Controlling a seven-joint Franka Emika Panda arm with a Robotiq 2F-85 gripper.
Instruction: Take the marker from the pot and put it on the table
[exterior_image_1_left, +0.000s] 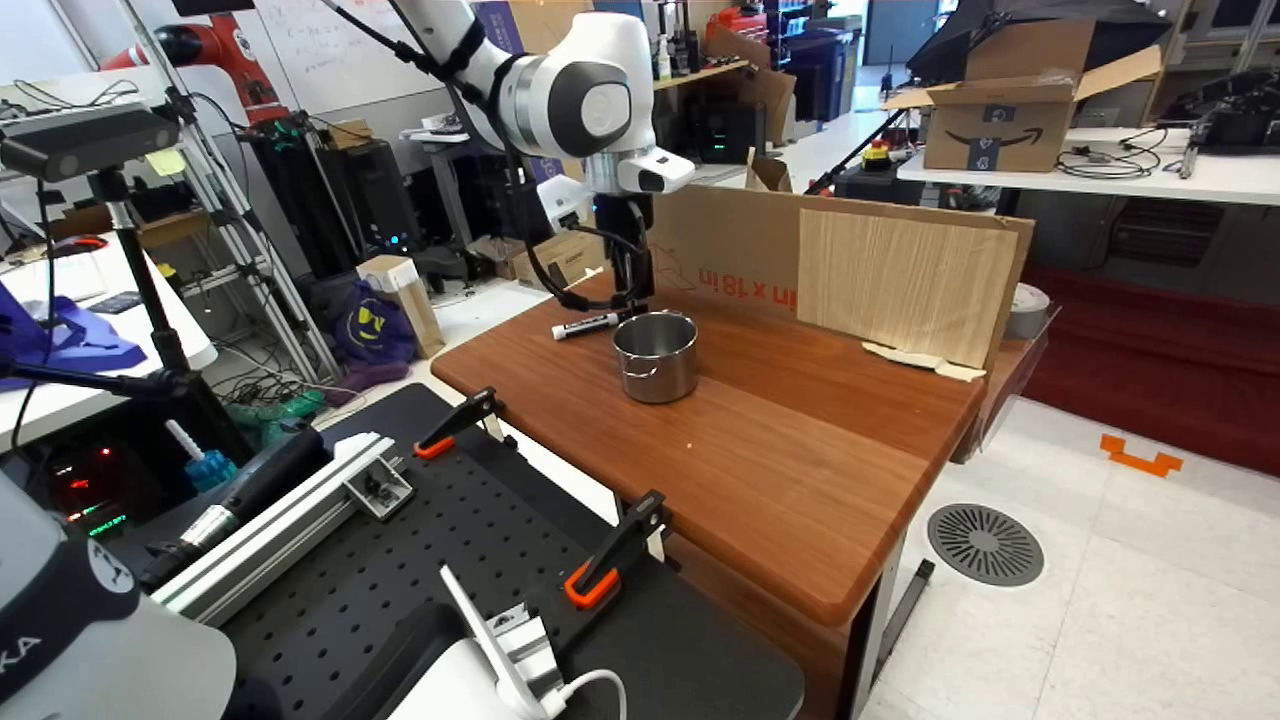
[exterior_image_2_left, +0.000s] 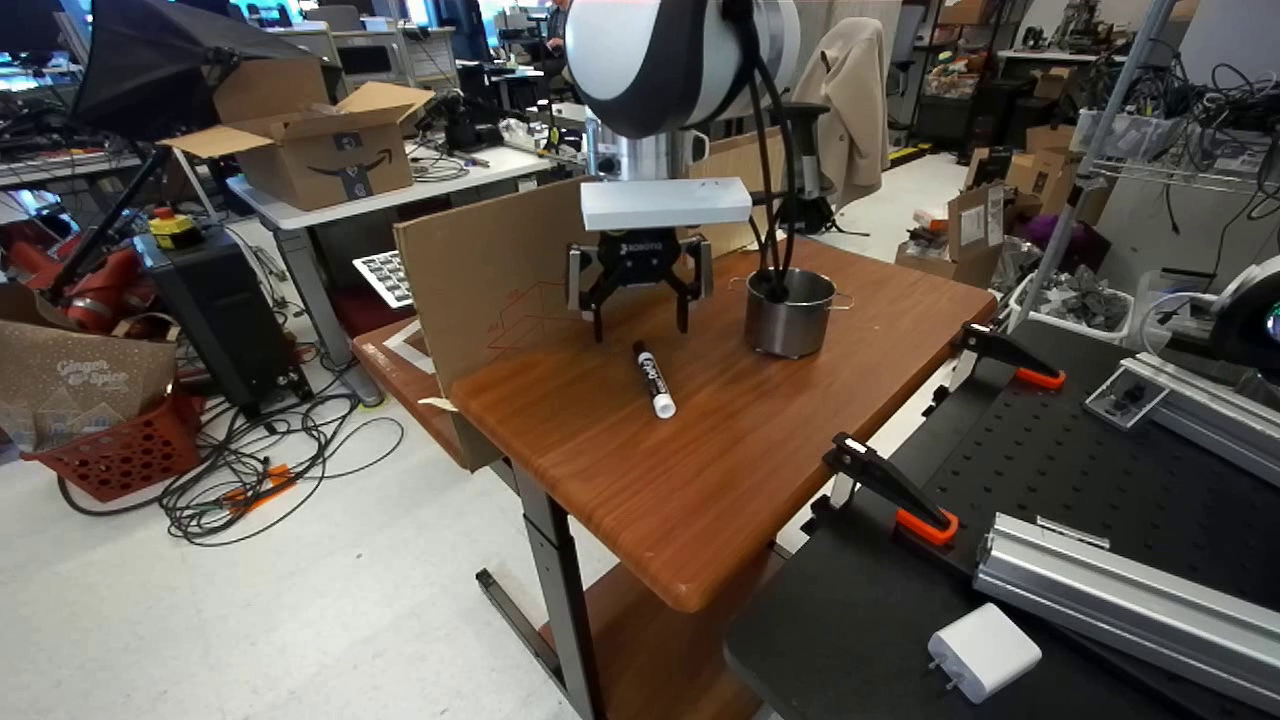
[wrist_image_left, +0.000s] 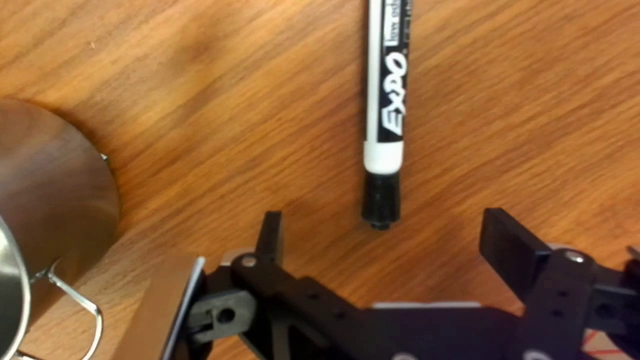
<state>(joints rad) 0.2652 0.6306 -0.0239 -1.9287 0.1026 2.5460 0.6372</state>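
Note:
The marker (exterior_image_2_left: 653, 380) is black and white and lies flat on the brown wooden table (exterior_image_2_left: 580, 450), outside the pot. It also shows in an exterior view (exterior_image_1_left: 584, 327) and in the wrist view (wrist_image_left: 387, 100). The steel pot (exterior_image_1_left: 656, 365) stands upright on the table beside it, and in the wrist view (wrist_image_left: 55, 190) it is at the left edge. My gripper (exterior_image_2_left: 641, 330) is open and empty above the table, near the marker's black end. In the wrist view its fingertips (wrist_image_left: 382, 215) stand wide apart, with the black end between them in the picture, not touching.
A cardboard panel (exterior_image_1_left: 720, 245) stands along one edge of the table. Orange-handled clamps (exterior_image_1_left: 610, 560) hold the edge beside the black perforated bench (exterior_image_1_left: 470, 560). Cables hang from the arm near the pot (exterior_image_2_left: 788, 325).

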